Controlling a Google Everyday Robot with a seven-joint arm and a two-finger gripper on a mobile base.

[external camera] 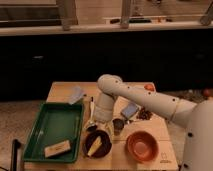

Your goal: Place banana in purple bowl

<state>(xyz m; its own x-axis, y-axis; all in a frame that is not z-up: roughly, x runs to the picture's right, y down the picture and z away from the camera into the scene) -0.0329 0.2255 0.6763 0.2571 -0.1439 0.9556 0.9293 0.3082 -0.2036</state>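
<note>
A white robot arm (150, 100) is reaching in from the right across a wooden bench (60, 92), bending at its elbow and pointing its gripper (99, 127) down over the near middle of the bench. The jaws are standing open and gripping nothing, hanging just above the far rim of the purple bowl (107, 145). The banana (96, 146) is lying inside that bowl, pale against the dark glaze and apart from the jaws. Things are crowding the bowl on both sides. A green tray (55, 125) is taking up the left of the bench, its near right corner sitting just beside the bowl, and a tan block (57, 148) is resting at the tray's near end. An orange bowl (141, 145) is sitting to the right of the purple one, close but not touching it. A small dark cup (119, 125) is standing just behind the gap between the two bowls, right beside the gripper. Farther back, a blue packet (131, 111) and a dark bag (146, 114) are lying under the arm's forearm, partly covered by it. A pale packet (76, 95) is lying near the tray's far right corner, and a thin pale stick (91, 106), too small to identify, is lying between it and the arm. A small orange-red thing (149, 87) is showing at the bench's far right edge.
</note>
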